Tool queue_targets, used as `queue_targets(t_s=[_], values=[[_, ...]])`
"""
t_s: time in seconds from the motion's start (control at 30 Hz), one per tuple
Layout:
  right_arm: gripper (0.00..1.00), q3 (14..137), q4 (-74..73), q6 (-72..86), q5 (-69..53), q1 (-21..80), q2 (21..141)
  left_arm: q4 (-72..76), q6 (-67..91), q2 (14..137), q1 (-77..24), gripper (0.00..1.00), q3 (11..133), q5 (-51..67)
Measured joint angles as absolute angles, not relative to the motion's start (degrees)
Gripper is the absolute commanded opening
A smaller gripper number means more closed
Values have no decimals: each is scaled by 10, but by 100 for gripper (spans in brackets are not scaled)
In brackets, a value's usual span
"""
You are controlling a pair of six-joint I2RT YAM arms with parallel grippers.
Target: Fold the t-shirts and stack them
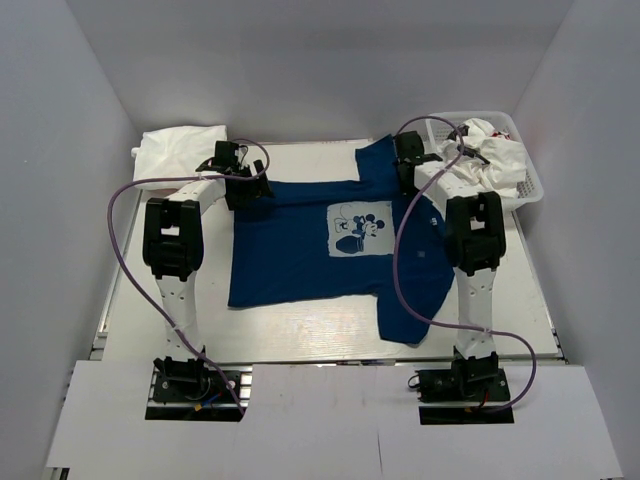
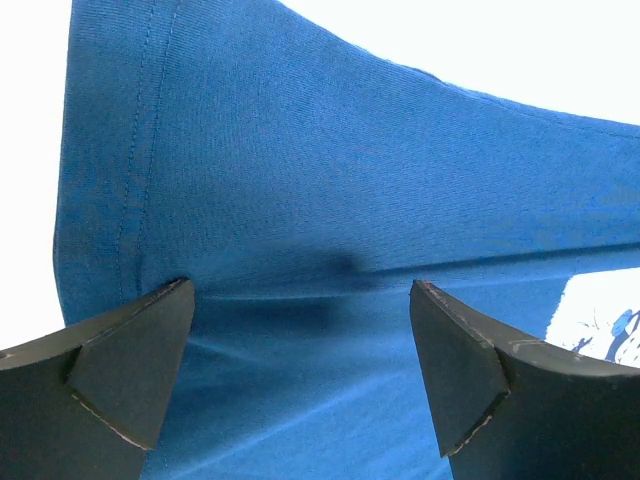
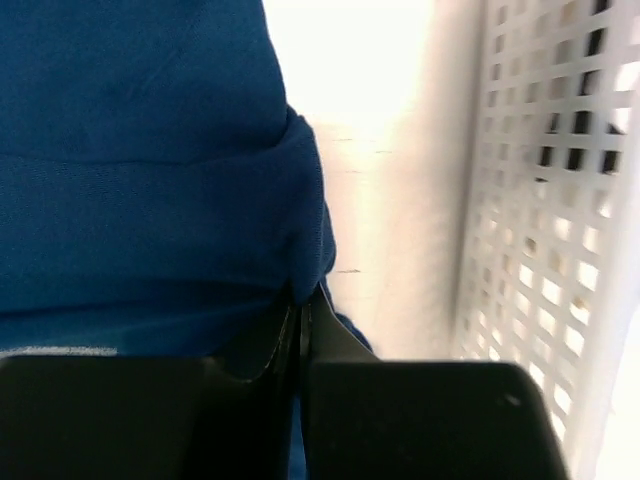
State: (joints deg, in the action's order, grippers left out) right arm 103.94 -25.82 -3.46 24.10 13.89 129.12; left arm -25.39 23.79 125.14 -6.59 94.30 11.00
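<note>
Table (image 1: 300,335): a pale work surface is filling the middle of the overhead view, with two robot arms reaching over it from the near edge.
Blue t-shirt (image 1: 300,250): it is lying spread flat across the middle of the table, its pale cartoon print (image 1: 357,228) facing up. One sleeve is pointing toward the far right and another part is trailing toward the near right.
Basket (image 1: 530,185): a white mesh basket is sitting at the far right corner, just beside the shirt.
White t-shirts (image 1: 495,150): they are lying crumpled inside the basket.
Folded white cloth (image 1: 180,150): it is resting at the far left corner.
Right claw (image 3: 300,310): it is pinching a fold of the blue t-shirt at its far right edge, fingers pressed together.
Left claw (image 2: 300,300): it is gaping wide over the shirt's far left edge, gripping nothing.
</note>
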Motion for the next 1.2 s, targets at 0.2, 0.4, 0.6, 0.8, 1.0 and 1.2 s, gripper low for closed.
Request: queue_targets(t_s=[0.2, 0.4, 0.6, 0.8, 1.0, 1.2], values=[[80, 1025, -248, -61, 359, 176, 1292, -252, 238, 1250, -66, 100, 940, 108], [91, 1086, -286, -31, 380, 171, 1339, -263, 236, 1242, -65, 100, 933, 76], [91, 1048, -289, -20, 253, 161, 1283, -278, 218, 1227, -61, 100, 916, 54], [91, 963, -260, 5, 96, 164, 1174, -290, 203, 1227, -61, 100, 920, 65], [91, 947, -236, 40, 49, 163, 1185, -296, 199, 1227, -61, 100, 922, 72], [91, 933, -234, 73, 41, 144, 1239, -297, 197, 1227, -61, 100, 922, 69]])
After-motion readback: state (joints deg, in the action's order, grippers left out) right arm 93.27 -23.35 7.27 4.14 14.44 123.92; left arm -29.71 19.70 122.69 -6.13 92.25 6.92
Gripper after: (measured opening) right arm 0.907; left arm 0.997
